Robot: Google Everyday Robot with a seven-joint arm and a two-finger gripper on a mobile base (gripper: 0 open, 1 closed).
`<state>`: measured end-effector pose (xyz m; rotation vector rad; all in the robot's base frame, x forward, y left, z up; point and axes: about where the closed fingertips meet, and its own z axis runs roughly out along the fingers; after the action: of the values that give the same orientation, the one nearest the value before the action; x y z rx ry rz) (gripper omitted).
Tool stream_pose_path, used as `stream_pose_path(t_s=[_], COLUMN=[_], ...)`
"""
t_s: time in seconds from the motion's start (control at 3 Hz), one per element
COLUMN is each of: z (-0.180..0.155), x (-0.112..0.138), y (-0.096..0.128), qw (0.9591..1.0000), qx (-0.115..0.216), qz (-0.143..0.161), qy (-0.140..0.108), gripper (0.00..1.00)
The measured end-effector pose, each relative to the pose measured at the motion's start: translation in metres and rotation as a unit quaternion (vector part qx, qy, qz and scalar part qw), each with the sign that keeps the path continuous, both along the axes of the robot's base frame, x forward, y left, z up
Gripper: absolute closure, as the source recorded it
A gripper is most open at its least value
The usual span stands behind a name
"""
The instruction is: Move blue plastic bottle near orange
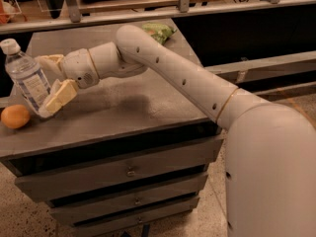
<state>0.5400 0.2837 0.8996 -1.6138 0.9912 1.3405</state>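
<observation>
Camera view: the white arm (197, 88) reaches left across a grey table (133, 110). Its gripper (45, 83) sits at the table's left end, with its two pale fingers (59, 98) open around the lower half of the blue plastic bottle (22, 68), one in front and one behind. The bottle leans slightly, cap upward, just beside the orange (16, 116) at the left edge. A green bag (157, 32) lies at the far side, well apart.
</observation>
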Motion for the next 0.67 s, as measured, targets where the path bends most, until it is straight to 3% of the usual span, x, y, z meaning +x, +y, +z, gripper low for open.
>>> stream_pose_path(t_s=[0.33,0.67], z=[0.000,0.011], x=[0.000,0.016], y=[0.000,-0.031], qw=[1.0000,0.9993], qx=[0.000,-0.003], qz=[0.000,-0.035], qy=[0.000,-0.014], gripper=[0.00,0.00])
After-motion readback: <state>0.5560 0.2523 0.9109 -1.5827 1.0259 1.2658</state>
